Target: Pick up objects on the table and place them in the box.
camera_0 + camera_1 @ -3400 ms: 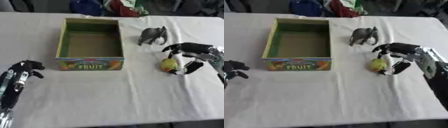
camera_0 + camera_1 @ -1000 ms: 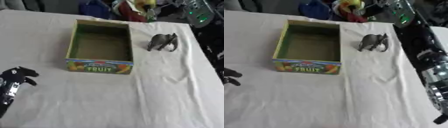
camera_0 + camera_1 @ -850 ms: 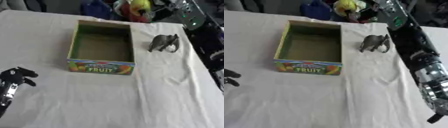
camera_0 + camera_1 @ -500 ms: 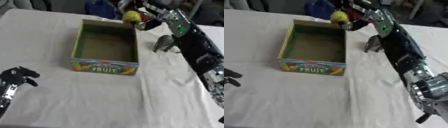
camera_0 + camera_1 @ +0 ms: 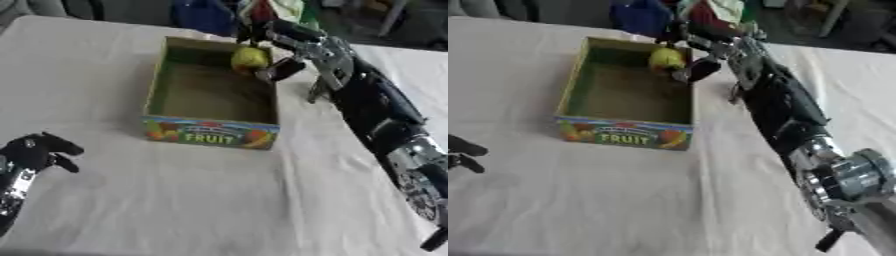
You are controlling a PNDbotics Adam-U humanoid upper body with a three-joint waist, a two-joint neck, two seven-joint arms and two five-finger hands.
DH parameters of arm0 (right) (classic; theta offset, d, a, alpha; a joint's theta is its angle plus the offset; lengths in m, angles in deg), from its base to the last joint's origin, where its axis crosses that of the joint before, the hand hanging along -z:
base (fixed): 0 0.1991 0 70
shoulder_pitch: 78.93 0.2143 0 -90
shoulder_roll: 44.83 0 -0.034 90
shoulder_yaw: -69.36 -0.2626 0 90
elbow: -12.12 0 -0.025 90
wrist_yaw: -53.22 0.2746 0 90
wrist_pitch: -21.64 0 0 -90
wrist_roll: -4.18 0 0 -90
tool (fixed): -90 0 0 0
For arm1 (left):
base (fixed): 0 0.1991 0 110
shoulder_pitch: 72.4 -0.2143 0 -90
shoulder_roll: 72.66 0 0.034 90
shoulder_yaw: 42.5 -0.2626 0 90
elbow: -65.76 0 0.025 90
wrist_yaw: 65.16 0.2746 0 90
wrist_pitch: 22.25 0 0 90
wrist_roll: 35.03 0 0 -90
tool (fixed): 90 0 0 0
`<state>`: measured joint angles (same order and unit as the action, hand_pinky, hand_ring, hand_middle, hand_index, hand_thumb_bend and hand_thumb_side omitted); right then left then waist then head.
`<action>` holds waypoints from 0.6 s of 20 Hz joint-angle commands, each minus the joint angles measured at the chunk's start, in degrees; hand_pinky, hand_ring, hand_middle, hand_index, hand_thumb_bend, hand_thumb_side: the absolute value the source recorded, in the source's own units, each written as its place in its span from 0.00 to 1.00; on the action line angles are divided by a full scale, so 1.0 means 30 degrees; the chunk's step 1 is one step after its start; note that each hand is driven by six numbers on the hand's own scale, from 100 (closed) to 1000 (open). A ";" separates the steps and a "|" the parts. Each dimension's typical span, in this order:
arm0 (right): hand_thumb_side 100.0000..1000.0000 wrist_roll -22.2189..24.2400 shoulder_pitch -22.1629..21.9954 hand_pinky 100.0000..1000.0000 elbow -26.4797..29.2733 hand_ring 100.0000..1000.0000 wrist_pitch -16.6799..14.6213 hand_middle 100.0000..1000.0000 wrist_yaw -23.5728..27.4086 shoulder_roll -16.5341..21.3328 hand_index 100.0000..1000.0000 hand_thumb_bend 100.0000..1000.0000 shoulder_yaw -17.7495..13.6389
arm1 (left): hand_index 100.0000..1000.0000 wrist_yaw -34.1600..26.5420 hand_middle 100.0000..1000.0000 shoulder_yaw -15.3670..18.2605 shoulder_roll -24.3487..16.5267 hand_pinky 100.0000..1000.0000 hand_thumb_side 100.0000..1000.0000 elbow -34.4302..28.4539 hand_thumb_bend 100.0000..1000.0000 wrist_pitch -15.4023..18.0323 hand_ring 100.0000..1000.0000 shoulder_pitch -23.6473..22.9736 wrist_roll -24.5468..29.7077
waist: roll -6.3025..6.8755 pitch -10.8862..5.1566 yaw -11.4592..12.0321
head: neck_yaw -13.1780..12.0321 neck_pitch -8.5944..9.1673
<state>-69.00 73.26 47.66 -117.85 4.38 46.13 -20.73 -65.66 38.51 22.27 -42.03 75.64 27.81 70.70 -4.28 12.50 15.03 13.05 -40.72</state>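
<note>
on the white tablecloth point(image 5: 175, 190), right hand point(image 5: 278, 45) holds a yellow-green fruit point(image 5: 248, 58) (round) over the box point(image 5: 210, 131).

White tablecloth point(image 5: 175, 200) (blue bag point(image 5: 203, 16) behind)

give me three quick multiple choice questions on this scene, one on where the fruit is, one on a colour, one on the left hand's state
1. Where is the yellow-green fruit?
A. on the cloth beside the box
B. held over the far end of the box
C. under the left hand

2. What colour is the inside of the box?
A. green
B. red
C. white

3. What is the left hand doing?
A. holding the fruit
B. pressing on the box
C. curled, holding nothing, near the lower left

Answers: 1 B, the right hand holds the fruit above the box's far end. 2 A, the inner walls show green. 3 C, its fingers are curled round nothing.
</note>
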 commanded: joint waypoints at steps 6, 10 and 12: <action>0.15 -0.0184 0.0137 0.78 0.0090 0.85 -0.0826 0.77 -0.2033 -0.0481 0.53 0.00 0.0357 | 0.64 -0.0153 0.51 -0.0069 -0.0051 0.49 0.77 -0.0368 0.00 -0.0005 0.65 0.0281 0.0109 | 0.0162 -0.0240 0.0034 | 0.0244 -0.0082; 0.18 -0.0643 -0.0038 0.79 0.0256 0.86 -0.0826 0.79 -0.3155 -0.0829 0.61 0.01 0.0718 | 0.64 -0.0154 0.51 -0.0084 -0.0048 0.49 0.77 -0.0361 0.00 -0.0020 0.65 0.0304 0.0122 | 0.0135 -0.0225 -0.0012 | 0.0281 -0.0085; 0.20 -0.0837 -0.0112 0.80 0.0265 0.87 -0.0826 0.79 -0.3754 -0.0950 0.65 0.05 0.0862 | 0.64 -0.0160 0.51 -0.0084 -0.0047 0.49 0.77 -0.0365 0.00 -0.0023 0.65 0.0316 0.0124 | 0.0136 -0.0223 -0.0025 | 0.0299 -0.0094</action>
<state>-71.51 72.01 47.52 -119.71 -5.64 42.66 -18.37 -65.82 38.45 22.28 -42.03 75.50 28.20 70.86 -4.28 12.60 15.02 13.79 -40.76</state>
